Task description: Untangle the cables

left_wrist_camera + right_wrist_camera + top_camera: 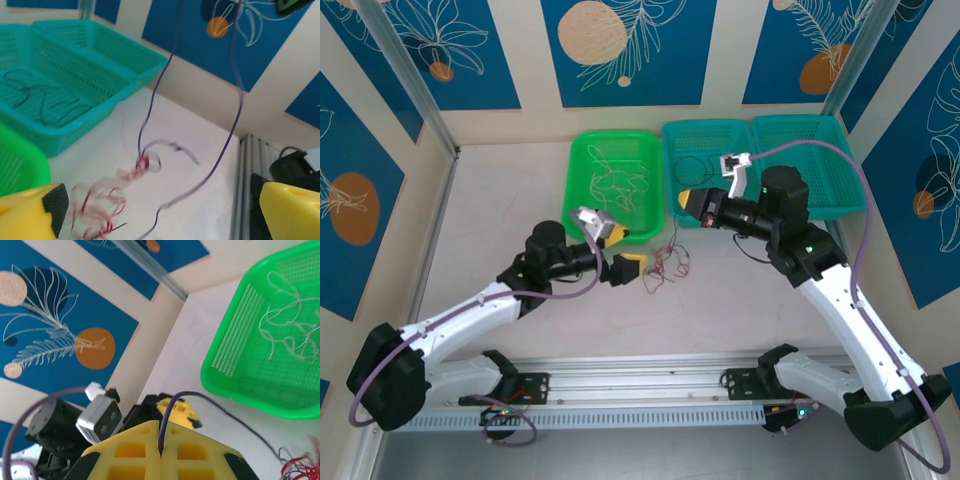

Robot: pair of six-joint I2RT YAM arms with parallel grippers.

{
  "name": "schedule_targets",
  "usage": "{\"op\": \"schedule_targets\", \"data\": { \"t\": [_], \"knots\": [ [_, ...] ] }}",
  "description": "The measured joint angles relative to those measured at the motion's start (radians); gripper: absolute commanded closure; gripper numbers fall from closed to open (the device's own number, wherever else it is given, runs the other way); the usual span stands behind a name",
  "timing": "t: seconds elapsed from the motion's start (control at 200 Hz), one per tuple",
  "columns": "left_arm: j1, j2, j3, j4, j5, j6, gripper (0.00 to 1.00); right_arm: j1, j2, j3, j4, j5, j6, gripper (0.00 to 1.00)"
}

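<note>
red cables [665,262] sit knotted just right of my wide-open, empty left gripper [620,250], so my right gripper [161,442], pinched on one dark cable [163,420], should draw it up slowly, never jerking.

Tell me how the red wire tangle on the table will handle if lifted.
Likely floppy: the red wires lie in loose curls. Probably very light, being so thin. May snag: the dark wire in the right gripper runs into them.
</note>
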Motion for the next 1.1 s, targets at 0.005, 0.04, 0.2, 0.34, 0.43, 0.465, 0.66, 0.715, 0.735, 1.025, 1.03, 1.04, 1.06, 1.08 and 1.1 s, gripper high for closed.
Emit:
{"op": "schedule_targets", "data": {
  "t": [0.005,0.04,0.2,0.34,0.43,0.465,0.66,0.715,0.735,1.025,1.03,1.04,1.06,1.08,1.1],
  "knots": [
    [-0.002,0.006,0.005,0.0,0.001,0.0,0.0,0.005,0.003,0.0,0.0,0.0,0.0,1.0],
    [-0.013,0.03,0.033,0.002,0.01,0.004,0.0,0.026,0.013,0.0,0.0,0.005,0.001,1.0],
    [-0.073,0.175,0.177,0.002,0.074,0.014,0.03,0.11,0.042,0.0,0.0,0.057,0.005,1.0],
    [-0.122,0.277,0.223,0.037,0.068,-0.021,0.28,0.134,0.043,0.0,-0.002,0.097,0.011,1.0],
    [-0.128,0.301,0.223,0.049,0.024,-0.045,0.86,0.132,0.043,-0.001,-0.014,0.125,0.012,1.0],
    [-0.128,0.308,0.222,0.054,0.012,-0.055,1.0,0.133,0.041,-0.001,-0.014,0.133,0.012,1.0],
    [-0.129,0.304,0.219,0.077,-0.021,-0.088,1.0,0.129,-0.005,-0.031,-0.032,0.249,-0.03,0.72],
    [-0.129,0.288,0.219,0.071,-0.027,-0.089,1.0,0.124,-0.037,-0.072,-0.031,0.291,-0.055,0.58],
    [-0.129,0.281,0.219,0.068,-0.032,-0.09,1.0,0.121,-0.05,-0.092,-0.029,0.305,-0.079,0.55],
    [-0.129,0.216,0.26,-0.043,-0.038,-0.091,1.0,0.089,-0.213,-0.53,0.13,0.32,-0.229,0.13],
    [-0.129,0.216,0.261,-0.045,-0.038,-0.091,1.0,0.089,-0.214,-0.535,0.136,0.317,-0.232,0.13],
    [-0.129,0.216,0.262,-0.048,-0.038,-0.091,1.0,0.089,-0.214,-0.547,0.144,0.314,-0.239,0.12],
    [-0.129,0.215,0.264,-0.053,-0.038,-0.092,1.0,0.089,-0.212,-0.575,0.166,0.306,-0.24,0.12],
    [-0.129,0.214,0.265,-0.058,-0.037,-0.092,1.0,0.089,-0.211,-0.598,0.187,0.297,-0.247,0.11],
    [-0.129,0.214,0.266,-0.063,-0.037,-0.092,1.0,0.089,-0.206,-0.62,0.208,0.291,-0.245,0.11]
  ]
}}
